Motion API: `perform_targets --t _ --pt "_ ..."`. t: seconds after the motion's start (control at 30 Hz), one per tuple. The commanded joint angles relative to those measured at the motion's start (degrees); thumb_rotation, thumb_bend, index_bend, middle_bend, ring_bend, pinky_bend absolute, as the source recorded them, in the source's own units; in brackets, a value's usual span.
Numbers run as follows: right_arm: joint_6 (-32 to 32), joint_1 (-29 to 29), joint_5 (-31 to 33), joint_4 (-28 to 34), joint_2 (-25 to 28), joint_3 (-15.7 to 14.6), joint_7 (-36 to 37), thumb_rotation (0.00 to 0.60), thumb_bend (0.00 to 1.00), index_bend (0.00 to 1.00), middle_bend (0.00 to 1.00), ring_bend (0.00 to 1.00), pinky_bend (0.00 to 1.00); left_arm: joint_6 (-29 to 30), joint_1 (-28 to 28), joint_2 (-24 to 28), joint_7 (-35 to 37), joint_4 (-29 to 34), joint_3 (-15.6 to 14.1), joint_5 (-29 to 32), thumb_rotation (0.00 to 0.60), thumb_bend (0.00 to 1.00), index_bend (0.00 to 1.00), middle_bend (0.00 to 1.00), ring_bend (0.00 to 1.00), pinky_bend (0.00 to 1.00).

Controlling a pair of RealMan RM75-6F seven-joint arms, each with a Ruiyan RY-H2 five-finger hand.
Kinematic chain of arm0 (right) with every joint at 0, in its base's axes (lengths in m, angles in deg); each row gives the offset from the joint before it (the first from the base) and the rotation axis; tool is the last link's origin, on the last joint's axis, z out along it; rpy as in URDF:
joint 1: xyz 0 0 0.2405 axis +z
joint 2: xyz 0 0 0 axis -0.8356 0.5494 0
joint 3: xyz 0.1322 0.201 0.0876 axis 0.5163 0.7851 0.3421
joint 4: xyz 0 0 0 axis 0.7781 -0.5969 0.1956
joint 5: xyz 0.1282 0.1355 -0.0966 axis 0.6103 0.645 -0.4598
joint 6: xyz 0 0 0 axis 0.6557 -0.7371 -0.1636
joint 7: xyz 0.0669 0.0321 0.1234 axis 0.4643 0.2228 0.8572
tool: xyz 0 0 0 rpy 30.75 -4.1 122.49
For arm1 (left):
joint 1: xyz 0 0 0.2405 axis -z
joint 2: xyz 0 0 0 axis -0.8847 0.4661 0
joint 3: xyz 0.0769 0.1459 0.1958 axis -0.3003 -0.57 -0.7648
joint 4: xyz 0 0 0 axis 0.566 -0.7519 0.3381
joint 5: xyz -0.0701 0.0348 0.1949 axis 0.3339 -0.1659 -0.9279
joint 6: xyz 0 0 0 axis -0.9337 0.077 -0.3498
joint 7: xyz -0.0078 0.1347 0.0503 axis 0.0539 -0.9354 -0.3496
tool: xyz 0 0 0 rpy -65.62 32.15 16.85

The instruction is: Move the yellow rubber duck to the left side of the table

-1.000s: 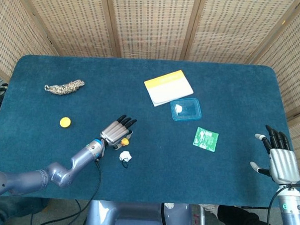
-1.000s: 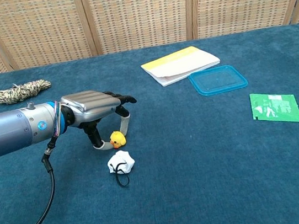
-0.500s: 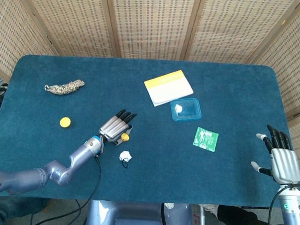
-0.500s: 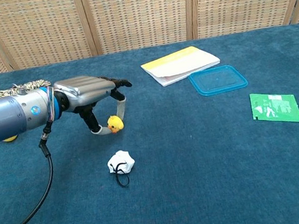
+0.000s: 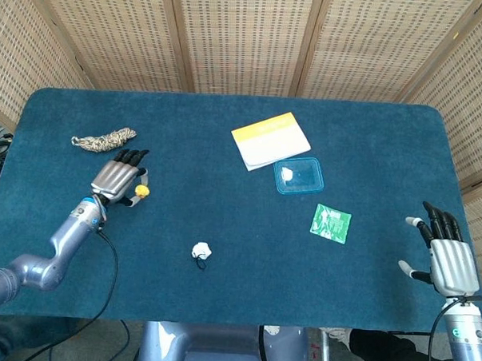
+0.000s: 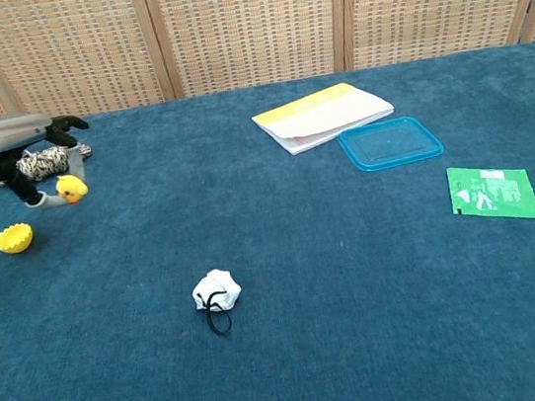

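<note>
The yellow rubber duck [image 5: 142, 190] [image 6: 70, 188] hangs above the left part of the blue table [image 5: 371, 138], pinched between the thumb and a finger of my left hand [image 5: 118, 179] [image 6: 11, 147]. The other fingers of that hand stretch out flat over it. In the chest view the hand reaches in from the left edge and only part of it shows. My right hand [image 5: 446, 255] hovers at the table's near right corner, fingers spread, holding nothing; the chest view does not show it.
A yellow cup-shaped piece [image 6: 13, 238] lies to the left of the duck, hidden under my left hand in the head view. A rope bundle [image 5: 103, 139] lies behind it. A crumpled white wad [image 5: 201, 251], a notebook [image 5: 270, 139], a blue lid [image 5: 299, 176] and a green packet [image 5: 330, 223] sit further right.
My left hand has carried the duck up off the table and far to the left, away from the white wad. The right hand has barely shifted.
</note>
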Motion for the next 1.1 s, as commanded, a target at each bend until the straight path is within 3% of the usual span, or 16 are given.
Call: perform_targets --t 0.03,0.57,1.1 --pt "-0.1 0.0 -0.3 0.2 -0.1 0.0 -0.4 0.6 0.0 0.24 0.0 0.0 0.0 -0.2 -2.8 0.8 5.4 -3.8 -1.5 -1.8 0.6 0.32 0.53 0.0 0.0 0.0" --pt "-0.1 -0.3 -1.1 0.4 -0.5 -0.2 -1.7 0.6 0.0 0.24 0.0 0.0 0.0 -2.1 -5.7 -2.3 16.9 -14.6 -2.4 -6.6 0.6 0.32 0.53 0.0 0.0 0.0" --pt "0.5 -0.4 -0.7 0.1 -0.3 0.2 -1.1 0.6 0.0 0.24 0.0 0.0 0.0 -4.7 -6.2 -6.9 18.3 -22.3 -2.2 -7.3 0.6 0.32 0.5 0.0 0.0 0.0"
